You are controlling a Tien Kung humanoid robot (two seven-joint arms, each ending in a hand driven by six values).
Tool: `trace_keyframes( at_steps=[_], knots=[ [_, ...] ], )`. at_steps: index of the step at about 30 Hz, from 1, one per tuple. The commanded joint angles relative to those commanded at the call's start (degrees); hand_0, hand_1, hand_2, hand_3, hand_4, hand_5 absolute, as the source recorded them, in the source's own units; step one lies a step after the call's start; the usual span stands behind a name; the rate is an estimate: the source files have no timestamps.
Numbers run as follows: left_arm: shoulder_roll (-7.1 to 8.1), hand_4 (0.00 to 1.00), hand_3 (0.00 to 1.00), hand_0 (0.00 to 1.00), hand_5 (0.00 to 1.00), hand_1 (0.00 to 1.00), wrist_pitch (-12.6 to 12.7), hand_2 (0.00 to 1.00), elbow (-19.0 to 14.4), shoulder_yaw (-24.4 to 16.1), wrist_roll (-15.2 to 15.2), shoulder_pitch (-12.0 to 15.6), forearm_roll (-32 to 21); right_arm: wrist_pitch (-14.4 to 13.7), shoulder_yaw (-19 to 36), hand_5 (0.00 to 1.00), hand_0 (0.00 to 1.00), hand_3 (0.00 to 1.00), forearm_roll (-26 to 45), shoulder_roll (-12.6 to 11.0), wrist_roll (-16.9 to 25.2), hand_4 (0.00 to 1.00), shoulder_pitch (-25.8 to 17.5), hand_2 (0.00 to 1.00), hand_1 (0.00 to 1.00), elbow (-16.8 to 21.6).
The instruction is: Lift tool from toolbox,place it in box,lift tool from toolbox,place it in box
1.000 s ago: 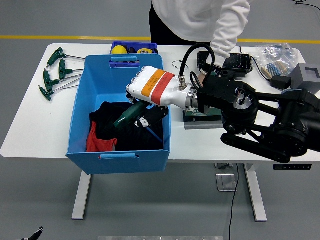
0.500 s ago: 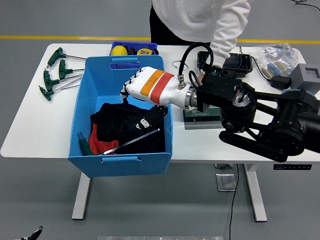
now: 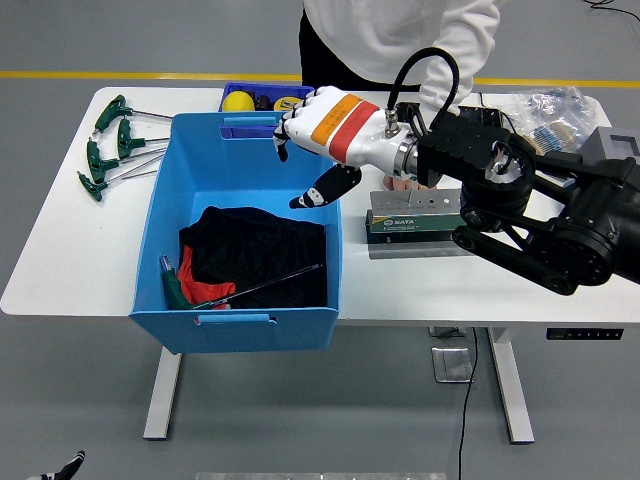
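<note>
The robot's right hand (image 3: 318, 140) hangs over the far right corner of the blue box (image 3: 175, 205), white with an orange and red band, its fingers spread loose and holding nothing; the thumb points left and slightly down over the box's inside. Its black arm (image 3: 520, 200) comes across from the right edge of the table (image 3: 60, 250), covering a good part of the surface there. Down in the box, a tool (image 3: 235, 292) with a green handle and a long thin metal shaft lies along the near side, the handle in the near left corner and the shaft running right across a heap of black cloth (image 3: 255, 250), with a bit of red cloth (image 3: 190, 275) showing beside the handle. Just right of the box, partly under the wrist, sits a dark green toolbox (image 3: 412, 218) with a pale lid. Behind the box at the far edge is a small blue tray (image 3: 262, 97) with yellow things in it. Near the far left corner lie several green T-handled wrenches (image 3: 108, 145). A person in a white top (image 3: 400, 35) stands at the far side, one sleeve reaching down behind the robot's arm, the hand mostly hidden. A clear bag of small parts (image 3: 550, 115) and a grey block (image 3: 622, 148) lie toward the far right corner.
</note>
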Motion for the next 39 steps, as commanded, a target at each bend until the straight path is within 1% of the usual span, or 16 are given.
trace_keyframes(
  at_steps=[1,2,4,7,8,11,14,18,22,24,26,30,34,37,38,39],
  knots=[
    [0.01,0.764,0.716,0.750,0.709,0.670,0.0,0.733,0.0,0.0,0.0,0.0,0.1,-0.8,-0.3,0.578,0.622,0.546,0.1,0.4,0.7,0.983,0.3,0.671,0.617,-1.9],
    [0.02,0.764,0.716,0.747,0.708,0.665,0.0,0.733,0.0,0.0,0.1,-0.1,0.2,-1.4,-0.5,0.595,0.613,0.476,0.3,0.7,1.3,0.998,0.6,0.644,0.594,-3.5],
    [0.00,0.764,0.716,0.747,0.708,0.665,0.0,0.733,-0.1,0.0,0.1,-0.2,0.2,-2.1,-1.3,0.595,0.613,0.476,0.9,1.6,3.0,0.998,1.0,0.644,0.594,-7.4],
    [-0.16,0.764,0.716,0.747,0.708,0.665,0.2,0.733,0.0,-0.3,0.2,-0.4,0.6,-2.7,-2.8,0.595,0.613,0.476,3.9,2.9,5.5,0.998,1.3,0.644,0.594,-13.4],
    [-0.21,0.764,0.715,0.746,0.709,0.664,0.2,0.733,0.0,-0.5,0.2,-0.5,0.8,-2.9,-3.4,0.591,0.611,0.462,4.6,3.4,6.2,0.998,1.4,0.621,0.570,-15.3],
    [-0.37,0.764,0.715,0.746,0.709,0.664,0.3,0.733,0.0,-0.9,0.4,-0.8,1.4,-3.5,-5.4,0.591,0.611,0.462,6.1,4.6,8.2,0.998,1.3,0.621,0.570,-21.3],
    [-0.48,0.764,0.715,0.746,0.709,0.663,0.4,0.732,0.0,-1.0,0.4,-1.1,1.6,-4.1,-7.3,0.592,0.617,0.461,8.3,5.4,9.8,0.998,1.1,0.612,0.559,-25.7],
    [-0.47,0.764,0.715,0.746,0.709,0.663,0.4,0.732,-0.1,-0.9,0.4,-1.5,1.5,-4.0,-10.1,0.592,0.617,0.461,10.8,5.6,11.5,0.998,0.7,0.612,0.559,-30.7],
    [-0.48,0.764,0.715,0.745,0.709,0.662,0.4,0.732,-0.1,-1.1,0.4,-1.8,1.9,-4.1,-12.0,0.594,0.619,0.460,11.5,5.5,12.4,0.998,0.2,0.598,0.549,-33.4],
    [-0.49,0.764,0.715,0.745,0.709,0.662,0.4,0.732,-0.1,-1.2,0.5,-1.9,2.1,-3.9,-12.5,0.594,0.619,0.460,11.6,5.4,12.7,0.998,0.1,0.598,0.549,-33.9],
    [-0.50,0.764,0.716,0.744,0.709,0.661,0.3,0.731,-0.1,-1.2,0.6,-2.0,2.2,-3.8,-13.1,0.594,0.624,0.450,13.4,4.9,14.0,0.998,-0.3,0.586,0.539,-34.5],
    [-0.51,0.764,0.716,0.744,0.709,0.661,0.3,0.731,-0.2,-1.1,0.6,-2.1,2.2,-3.6,-14.6,0.594,0.624,0.450,14.4,4.3,15.7,0.998,-0.7,0.586,0.539,-35.7],
    [-0.56,0.764,0.716,0.743,0.710,0.660,0.3,0.730,-0.2,-1.3,0.7,-2.1,2.4,-3.3,-14.8,0.593,0.631,0.449,14.0,4.0,16.9,0.998,-1.0,0.581,0.532,-36.2],
    [-0.64,0.764,0.716,0.743,0.710,0.660,0.3,0.730,-0.3,-1.5,0.8,-2.2,2.8,-3.3,-14.1,0.593,0.631,0.449,13.0,3.3,19.0,0.998,-1.1,0.581,0.532,-35.8],
    [-0.66,0.763,0.715,0.743,0.708,0.659,0.3,0.731,-0.3,-1.5,0.9,-2.2,2.9,-3.2,-13.9,0.595,0.609,0.445,12.7,3.2,19.4,0.998,-1.2,0.579,0.521,-35.8],
    [-0.72,0.763,0.715,0.743,0.708,0.659,0.3,0.731,-0.3,-1.6,0.9,-2.3,2.9,-3.1,-13.6,0.595,0.609,0.445,12.0,3.1,20.0,0.998,-1.2,0.579,0.521,-35.9]
  ],
)
